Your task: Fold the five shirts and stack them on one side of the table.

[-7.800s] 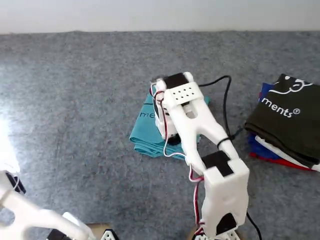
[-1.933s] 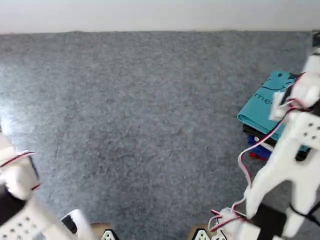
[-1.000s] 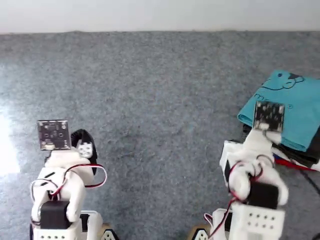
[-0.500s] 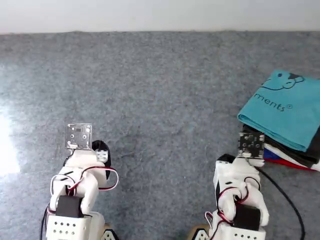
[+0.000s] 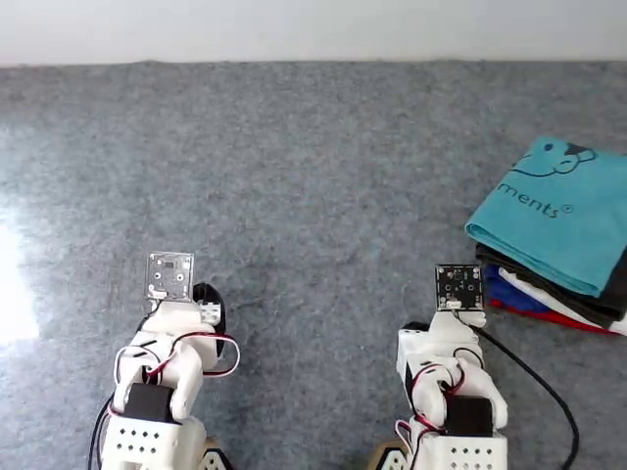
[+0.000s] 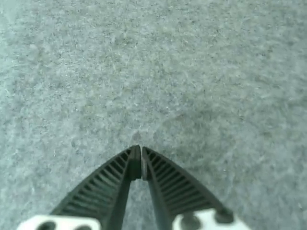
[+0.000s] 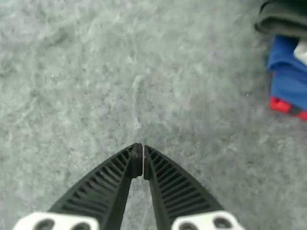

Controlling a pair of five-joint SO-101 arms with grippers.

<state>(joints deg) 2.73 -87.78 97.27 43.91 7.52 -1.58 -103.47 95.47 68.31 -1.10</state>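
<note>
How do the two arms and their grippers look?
The left arm and right arm are white plastic with black motor blocks, looped red and white wires, and a small square board at the wrist. A black cable trails from the right arm. The left gripper and right gripper have black, ribbed jaws tapering to points.

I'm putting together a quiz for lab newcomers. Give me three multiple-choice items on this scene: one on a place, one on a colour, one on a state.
1. Where on the table does the stack of shirts lie in the high view?
A. In the middle
B. At the left side
C. At the right side

2. What colour is the top shirt?
A. Red
B. Teal
C. White

3. The left claw and right claw are:
A. Both shut
B. Both open
C. One open, one shut

Answers:
1. C, the stack sits by the right edge.
2. B, teal covers the black, white, blue and red layers.
3. A, each wrist view shows fingertips meeting on nothing.
</note>
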